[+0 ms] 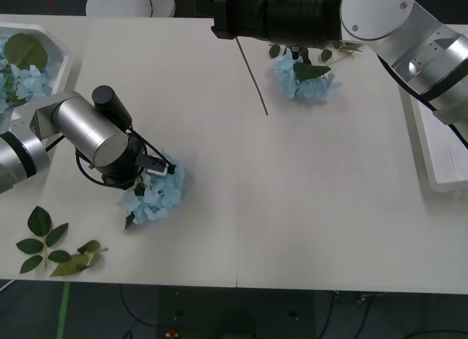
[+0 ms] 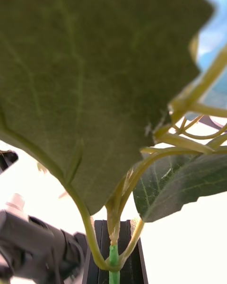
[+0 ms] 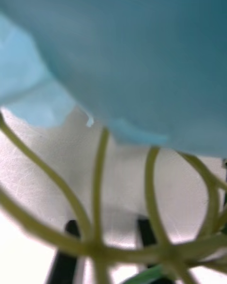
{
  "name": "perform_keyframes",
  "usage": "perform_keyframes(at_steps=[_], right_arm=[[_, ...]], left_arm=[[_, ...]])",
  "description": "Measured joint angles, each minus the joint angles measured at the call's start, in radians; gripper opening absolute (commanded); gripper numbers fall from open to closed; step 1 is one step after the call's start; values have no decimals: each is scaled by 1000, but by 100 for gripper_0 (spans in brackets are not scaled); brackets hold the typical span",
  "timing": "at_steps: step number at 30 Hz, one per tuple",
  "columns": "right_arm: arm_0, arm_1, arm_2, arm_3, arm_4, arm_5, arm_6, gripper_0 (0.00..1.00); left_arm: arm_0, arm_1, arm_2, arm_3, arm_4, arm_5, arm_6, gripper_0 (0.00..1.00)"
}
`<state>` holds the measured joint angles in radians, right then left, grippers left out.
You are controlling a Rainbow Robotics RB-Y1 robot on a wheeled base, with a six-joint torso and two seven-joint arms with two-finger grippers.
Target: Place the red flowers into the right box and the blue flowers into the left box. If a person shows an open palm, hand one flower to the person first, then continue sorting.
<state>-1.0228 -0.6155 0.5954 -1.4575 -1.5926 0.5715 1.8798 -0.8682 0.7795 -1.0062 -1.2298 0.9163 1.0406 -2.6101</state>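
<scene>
A white bench seen from above, with two robot arms working over it.

The left arm reaches in from the left edge, its silver and black wrist bent down toward the near-left part of the bench. The left claw is pressed into a pale blue hydrangea that lies on the bench just right of the wrist. In the left wrist view the blue head sits right against the camera, with thin tan-green stalks fanning out and gathering between the two black fingers, which are still closing around the stem.

The right arm comes in from the far right, its large black and silver body crossing the far edge of the bench. Its claw holds up a second blue hydrangea with dark green leaves, at the far middle-right. The right claw is mostly hidden by the arm. In the right wrist view a broad green leaf is up against the camera, and a green stem runs down between the black fingers, which look closed on it.

A long thin stem hangs bare above the bench just left of that flower.

The left box, at the far left, holds blue hydrangeas and a leaf. The right box sits at the right edge, partly under the right arm.

A bloomless green leaf sprig lies at the near-left corner.
</scene>
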Motion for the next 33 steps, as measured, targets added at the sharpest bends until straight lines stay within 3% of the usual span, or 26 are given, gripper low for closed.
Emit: perform_keyframes(at_steps=[11, 17, 22, 27, 33], right_arm=[[31, 90, 3, 0, 0, -108, 8, 0], [33, 97, 52, 0, 0, -235, 8, 0], [33, 100, 100, 0, 0, -287, 8, 0], [33, 100, 102, 1, 0, -287, 8, 0], [33, 100, 102, 1, 0, -288, 8, 0]], left_arm=[[-3, 7, 1, 4, 9, -16, 0, 0], [12, 66, 60, -4, 163, -12, 0, 0], [119, 160, 355, -111, 226, 123, 39, 0], [218, 253, 671, -192, 246, 230, 266, 0], [244, 345, 842, -192, 206, 251, 493, 0]])
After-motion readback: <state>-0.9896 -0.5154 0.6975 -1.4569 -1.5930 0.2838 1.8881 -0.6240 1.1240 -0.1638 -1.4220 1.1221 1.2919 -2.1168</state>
